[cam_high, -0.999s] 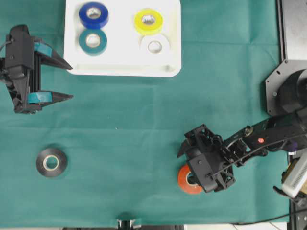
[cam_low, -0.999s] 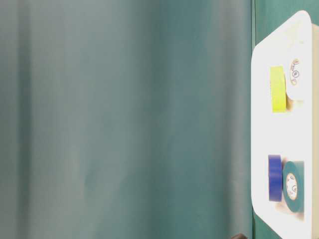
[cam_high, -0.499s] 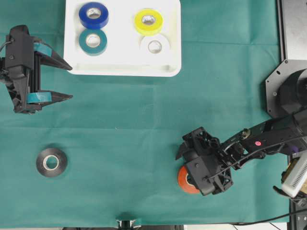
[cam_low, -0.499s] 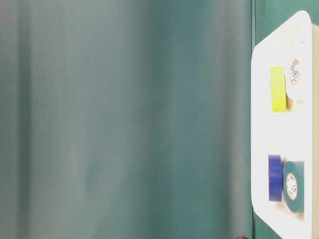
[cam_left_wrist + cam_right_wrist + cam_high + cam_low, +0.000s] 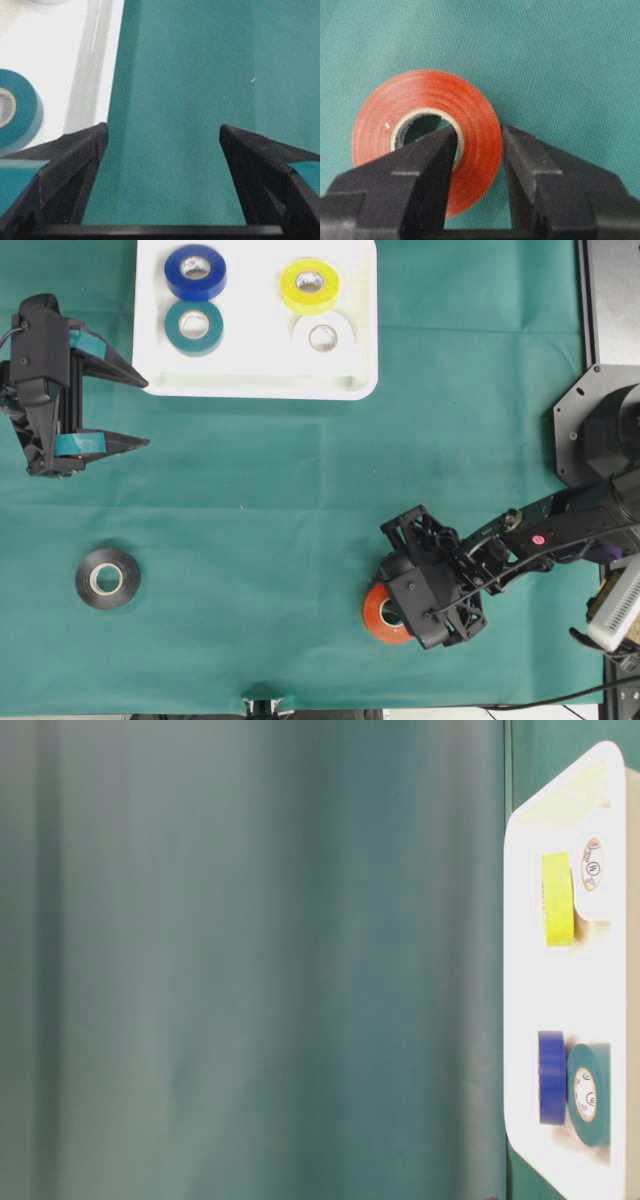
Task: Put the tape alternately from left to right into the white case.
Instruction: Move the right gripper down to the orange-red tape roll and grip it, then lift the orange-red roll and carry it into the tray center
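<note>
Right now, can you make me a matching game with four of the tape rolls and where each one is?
Rolls:
1. blue roll
2. white roll
3. black roll
4. red-orange roll

Places:
A. alone on the green cloth
B. in the white tray, beside the yellow roll
C. pinched between closed jaws
D. in the tray, beside the teal roll

Pairs: 1-D, 2-B, 3-A, 4-C

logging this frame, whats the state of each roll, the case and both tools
red-orange roll: flat on the cloth, wall pinched by the right tool
black roll: flat on the cloth, untouched
blue roll: in the white case
teal roll: in the case
yellow roll: in the case
white roll: in the case
white case: four rolls inside
left tool: open, empty
right tool: shut on the red-orange roll
</note>
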You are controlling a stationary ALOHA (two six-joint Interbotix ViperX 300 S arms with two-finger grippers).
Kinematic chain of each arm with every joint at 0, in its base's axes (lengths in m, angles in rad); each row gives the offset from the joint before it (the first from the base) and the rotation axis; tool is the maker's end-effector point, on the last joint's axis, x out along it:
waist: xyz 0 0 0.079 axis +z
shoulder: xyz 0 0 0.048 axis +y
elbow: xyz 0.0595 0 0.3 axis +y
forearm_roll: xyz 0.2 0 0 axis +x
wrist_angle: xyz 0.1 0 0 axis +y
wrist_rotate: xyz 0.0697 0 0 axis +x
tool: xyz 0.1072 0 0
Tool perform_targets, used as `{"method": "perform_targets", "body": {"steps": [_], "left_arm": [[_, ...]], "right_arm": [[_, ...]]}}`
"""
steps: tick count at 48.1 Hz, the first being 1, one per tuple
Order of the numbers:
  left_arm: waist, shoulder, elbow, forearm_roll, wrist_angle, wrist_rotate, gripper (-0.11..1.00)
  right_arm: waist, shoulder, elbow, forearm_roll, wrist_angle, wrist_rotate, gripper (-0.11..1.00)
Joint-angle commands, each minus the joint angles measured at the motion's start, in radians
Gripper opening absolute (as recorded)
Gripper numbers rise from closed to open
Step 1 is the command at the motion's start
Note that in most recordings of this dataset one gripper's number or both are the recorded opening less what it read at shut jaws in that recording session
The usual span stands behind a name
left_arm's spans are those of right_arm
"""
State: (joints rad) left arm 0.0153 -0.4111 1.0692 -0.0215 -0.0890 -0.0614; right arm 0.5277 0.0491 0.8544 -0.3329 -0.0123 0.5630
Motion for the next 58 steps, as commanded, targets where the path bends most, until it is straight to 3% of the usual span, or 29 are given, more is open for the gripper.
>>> {"method": "perform_targets", "body": {"steps": [1,29,41,51,58], "left_arm": [[-0.002,-0.011,-0.011,-0.003,-0.008,0.0,0.97],[-0.002,-0.011,-0.017,-0.003,-0.008,0.0,0.97],[-0.003,-0.011,-0.015,-0.003,-0.008,0.0,0.97],[-0.008,-0.011,-0.012,-0.003,-0.009,0.0,0.97],[-0.011,-0.011,-0.012,-0.003,-0.008,0.0,0.97]], "right_arm": [[0.005,-0.011,-0.015,0.0,-0.005,0.002,0.02],[0.005,-0.117,-0.021,-0.003,0.008,0.0,0.02],[0.002,-0.147,-0.049,-0.006,0.071,-0.005,0.02],[-0.021,-0.147,-0.067,-0.006,0.1,-0.008,0.02],[-0.078,-0.149,-0.075,-0.006,0.098,-0.008,0.02]]}}
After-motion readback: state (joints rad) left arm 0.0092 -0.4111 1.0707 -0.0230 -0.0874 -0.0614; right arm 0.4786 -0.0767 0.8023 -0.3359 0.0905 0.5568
